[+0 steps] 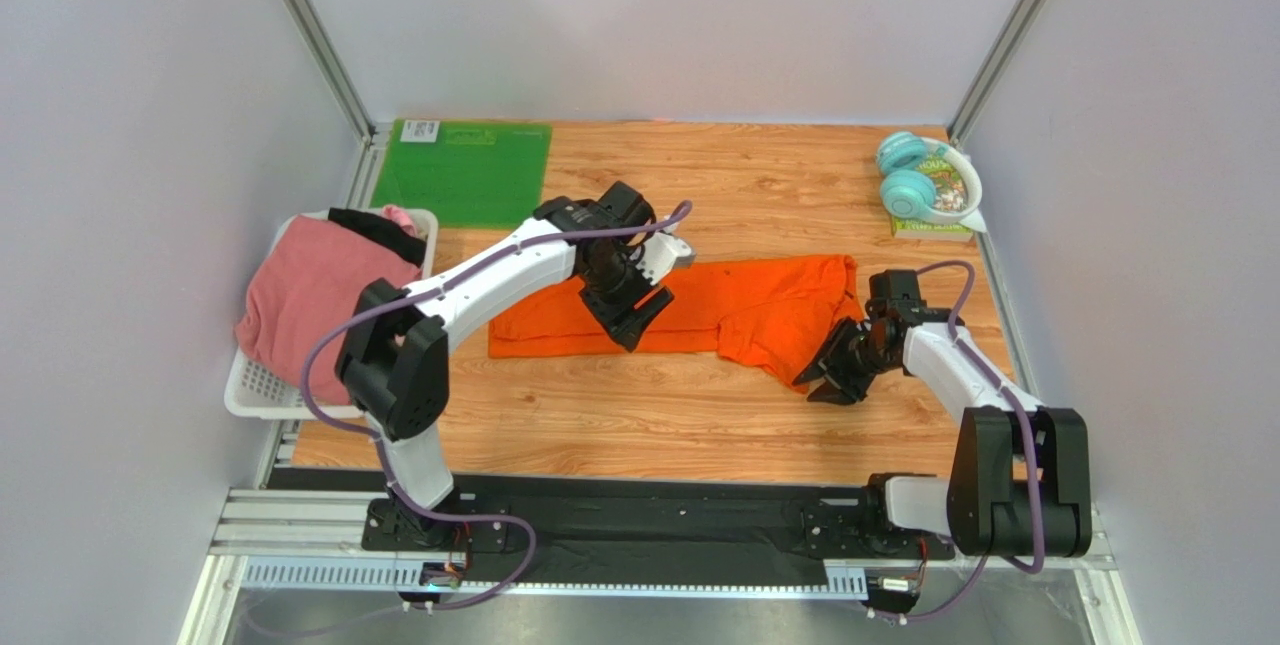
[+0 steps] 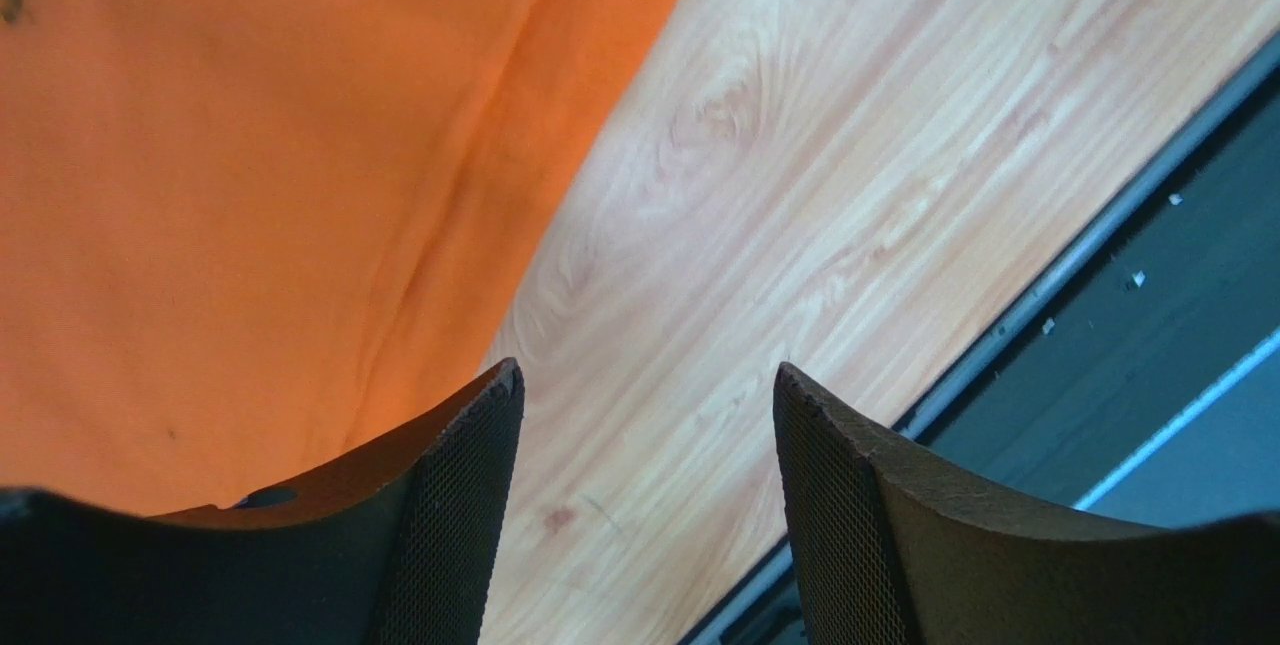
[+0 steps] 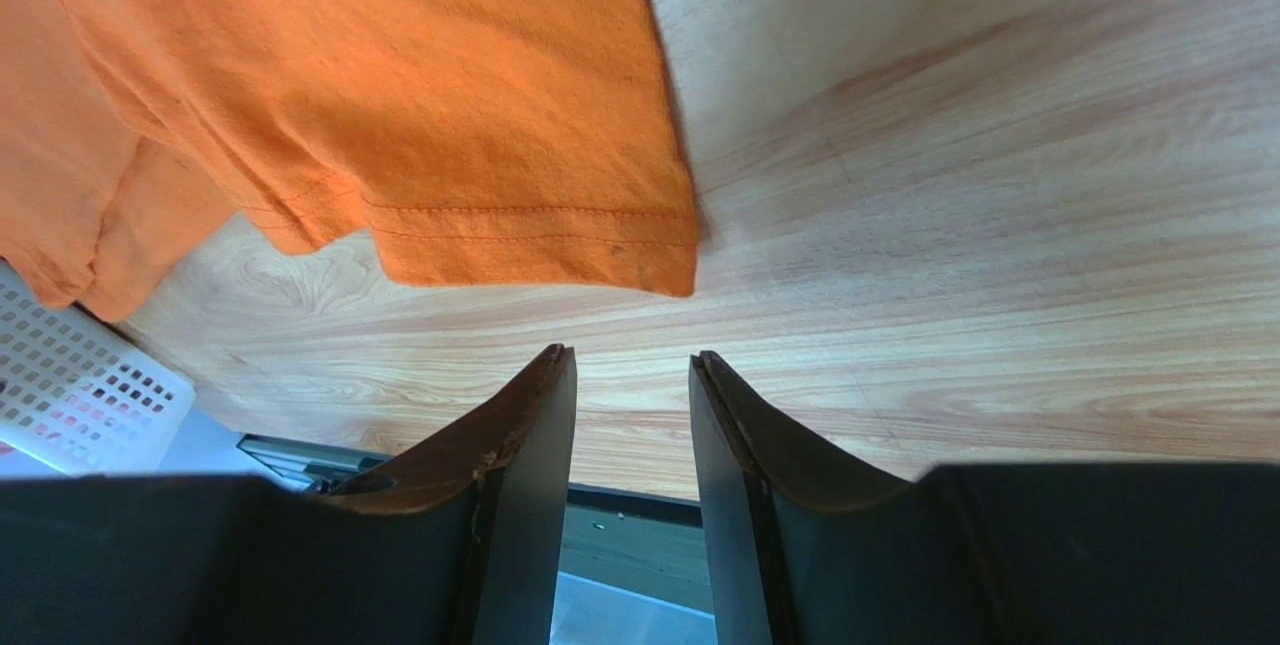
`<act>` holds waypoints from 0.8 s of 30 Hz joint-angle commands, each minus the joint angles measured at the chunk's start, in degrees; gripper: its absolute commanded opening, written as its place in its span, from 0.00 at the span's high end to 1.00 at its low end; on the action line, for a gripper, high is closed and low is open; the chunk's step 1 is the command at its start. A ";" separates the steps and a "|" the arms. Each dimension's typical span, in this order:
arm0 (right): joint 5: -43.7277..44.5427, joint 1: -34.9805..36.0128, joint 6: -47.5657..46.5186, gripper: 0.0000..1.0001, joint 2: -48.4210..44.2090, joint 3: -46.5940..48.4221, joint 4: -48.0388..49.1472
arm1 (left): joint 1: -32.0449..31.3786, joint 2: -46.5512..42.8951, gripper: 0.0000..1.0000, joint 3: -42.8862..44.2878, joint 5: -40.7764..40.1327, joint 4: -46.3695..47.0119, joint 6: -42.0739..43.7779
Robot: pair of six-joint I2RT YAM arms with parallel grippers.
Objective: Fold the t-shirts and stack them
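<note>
The orange t-shirt [image 1: 736, 308] lies spread and partly folded across the middle of the wooden table. My left gripper [image 1: 634, 318] hovers over its near edge. In the left wrist view that gripper [image 2: 646, 383] stands open, with nothing between its fingers and the orange cloth [image 2: 256, 180] to its left. My right gripper [image 1: 831, 375] sits just off the shirt's right sleeve. Its jaws [image 3: 631, 360] stand narrowly apart and empty, a little short of the sleeve hem [image 3: 526, 248]. A pink t-shirt [image 1: 308, 285] and a black t-shirt [image 1: 379, 234] lie in the basket.
A white basket [image 1: 256, 390] stands at the table's left edge. A green mat [image 1: 458, 170] lies at the back left. Teal headphones [image 1: 906, 177] rest on a book at the back right. Bare wood shows in front of the shirt, up to the black rail [image 1: 661, 503].
</note>
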 commanded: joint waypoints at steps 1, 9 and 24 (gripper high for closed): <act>0.97 0.29 1.37 0.60 0.24 0.95 3.33 | -1.69 3.28 0.31 5.46 -2.65 4.21 -1.29; 1.85 0.29 1.55 0.61 2.09 -0.63 4.56 | -2.83 12.34 0.30 12.48 -3.53 7.47 -3.40; 5.28 0.29 1.37 0.66 4.55 -2.56 6.58 | -3.45 10.94 0.30 14.26 -4.15 5.98 -2.53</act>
